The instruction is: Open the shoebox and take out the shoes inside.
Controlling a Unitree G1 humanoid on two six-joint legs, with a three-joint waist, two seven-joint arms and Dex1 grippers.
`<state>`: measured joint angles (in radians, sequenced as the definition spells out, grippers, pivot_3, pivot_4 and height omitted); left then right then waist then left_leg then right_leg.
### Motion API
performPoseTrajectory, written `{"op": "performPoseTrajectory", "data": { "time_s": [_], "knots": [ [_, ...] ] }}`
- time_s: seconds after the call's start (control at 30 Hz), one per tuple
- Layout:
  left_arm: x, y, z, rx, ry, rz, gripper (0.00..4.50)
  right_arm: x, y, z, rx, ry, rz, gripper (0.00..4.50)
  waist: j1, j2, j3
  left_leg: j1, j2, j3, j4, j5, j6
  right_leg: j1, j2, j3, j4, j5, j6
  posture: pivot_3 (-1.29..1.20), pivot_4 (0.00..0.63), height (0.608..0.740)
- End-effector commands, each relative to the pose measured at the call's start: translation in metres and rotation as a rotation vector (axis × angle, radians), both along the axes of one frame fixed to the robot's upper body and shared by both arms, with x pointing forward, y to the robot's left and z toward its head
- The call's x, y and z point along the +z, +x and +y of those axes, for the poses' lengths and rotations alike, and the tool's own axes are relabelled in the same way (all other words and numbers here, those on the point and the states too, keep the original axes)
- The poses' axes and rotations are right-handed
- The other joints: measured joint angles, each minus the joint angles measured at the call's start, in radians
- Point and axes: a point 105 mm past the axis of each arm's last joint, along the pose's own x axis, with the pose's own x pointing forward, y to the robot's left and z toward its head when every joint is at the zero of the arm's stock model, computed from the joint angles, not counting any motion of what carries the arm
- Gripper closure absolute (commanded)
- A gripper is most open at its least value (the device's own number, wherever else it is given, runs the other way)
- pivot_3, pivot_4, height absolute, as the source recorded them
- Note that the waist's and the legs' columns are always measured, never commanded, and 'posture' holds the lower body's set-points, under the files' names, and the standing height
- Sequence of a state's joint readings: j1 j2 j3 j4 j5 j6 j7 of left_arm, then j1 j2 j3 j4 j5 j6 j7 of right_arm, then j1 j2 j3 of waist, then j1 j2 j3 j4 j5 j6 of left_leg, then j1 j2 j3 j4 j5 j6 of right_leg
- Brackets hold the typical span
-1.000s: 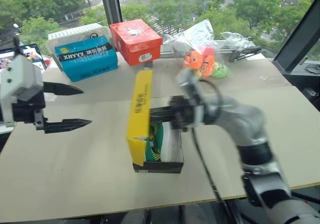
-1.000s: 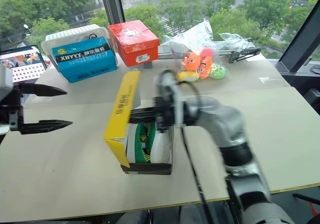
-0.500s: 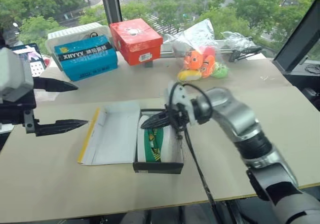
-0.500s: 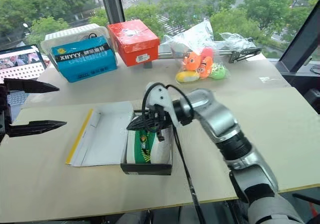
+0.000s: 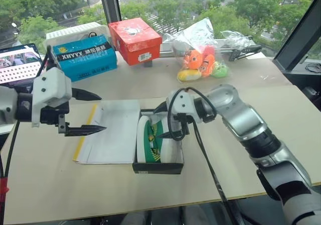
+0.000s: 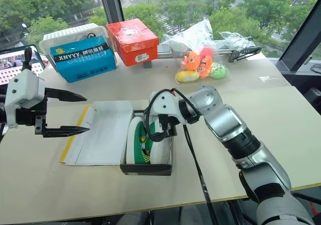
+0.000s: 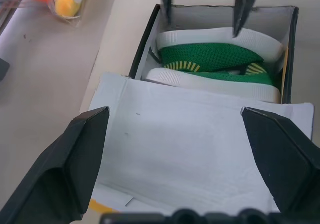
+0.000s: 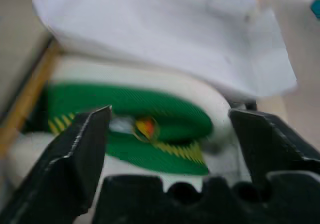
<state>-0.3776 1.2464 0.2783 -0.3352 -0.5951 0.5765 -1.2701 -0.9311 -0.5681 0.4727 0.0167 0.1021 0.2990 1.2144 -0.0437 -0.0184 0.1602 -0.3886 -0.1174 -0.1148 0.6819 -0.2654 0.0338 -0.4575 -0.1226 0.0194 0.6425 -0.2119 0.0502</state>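
The shoebox (image 5: 158, 157) lies open near the front middle of the table (image 5: 60, 185), its black base nearest the robot and its lid (image 5: 111, 138) folded out flat to the robot's left, white inside facing up with a yellow edge along the far-left side. Inside the base, the shoes (image 5: 152, 140) rest side by side, green with yellow stripes and pale soles, toes pointing away from the robot. The right gripper (image 5: 170, 122) hangs over the right side of the open base, just above the shoes, with its jaws spread wide and empty; in the right wrist view the two black fingers (image 8: 80, 159) frame the green shoes between them without touching. The left gripper (image 5: 86, 112) hovers over the left edge of the lid, jaws likewise spread wide and holding nothing; the left wrist view looks across the white lid toward the shoes. Farther back on the table sit a bag of orange and yellow plush toys (image 5: 200, 64), a blue box (image 5: 85, 57) with a black band, and a red-orange box (image 5: 135, 40) beside it, close to the window.
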Motion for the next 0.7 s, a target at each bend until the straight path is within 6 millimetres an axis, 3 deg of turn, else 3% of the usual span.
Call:
{"op": "performPoseTrajectory", "data": {
  "time_s": [0.03,0.2,0.4,0.5,0.7],
  "knots": [
    [0.007,0.0,-0.003,-0.017,0.003,-0.043,0.0,0.001,-0.004,-0.004,0.127,-0.139,-0.096,0.02,0.0,0.0,0.0,-0.001,0.0,0.001,0.0,0.0,0.0,-0.001,0.0,0.0,0.004,0.0,0.0,0.0,0.15,0.74],
    [0.0,-0.003,-0.003,-0.01,-0.007,-0.031,0.0,0.041,-0.013,-0.005,0.201,-0.066,-0.009,0.02,-0.008,0.0,0.0,-0.001,0.002,0.003,0.001,0.0,0.0,-0.002,0.001,0.001,0.003,0.0,0.0,0.0,0.15,0.74],
    [-0.009,-0.005,-0.004,0.004,-0.023,-0.019,0.0,0.06,-0.014,-0.001,0.263,-0.072,-0.135,0.02,-0.001,0.0,0.0,0.0,0.004,0.003,0.001,0.0,0.0,-0.001,0.002,0.001,0.0,0.0,0.0,0.0,0.15,0.74],
    [-0.01,-0.006,-0.006,0.001,-0.033,-0.017,0.0,0.057,-0.021,0.006,0.346,-0.128,-0.19,0.02,-0.002,0.0,0.0,0.0,0.004,0.004,0.001,0.0,0.0,-0.001,0.002,0.001,0.0,0.0,-0.001,0.0,0.15,0.74],
    [-0.011,-0.009,-0.009,0.007,-0.04,-0.016,0.0,0.026,-0.048,0.006,0.585,-0.338,-0.221,0.02,-0.002,0.0,0.0,0.0,0.006,0.005,0.002,-0.001,-0.001,-0.001,0.004,0.001,0.002,0.001,-0.001,0.0,0.15,0.74]
  ]
}}
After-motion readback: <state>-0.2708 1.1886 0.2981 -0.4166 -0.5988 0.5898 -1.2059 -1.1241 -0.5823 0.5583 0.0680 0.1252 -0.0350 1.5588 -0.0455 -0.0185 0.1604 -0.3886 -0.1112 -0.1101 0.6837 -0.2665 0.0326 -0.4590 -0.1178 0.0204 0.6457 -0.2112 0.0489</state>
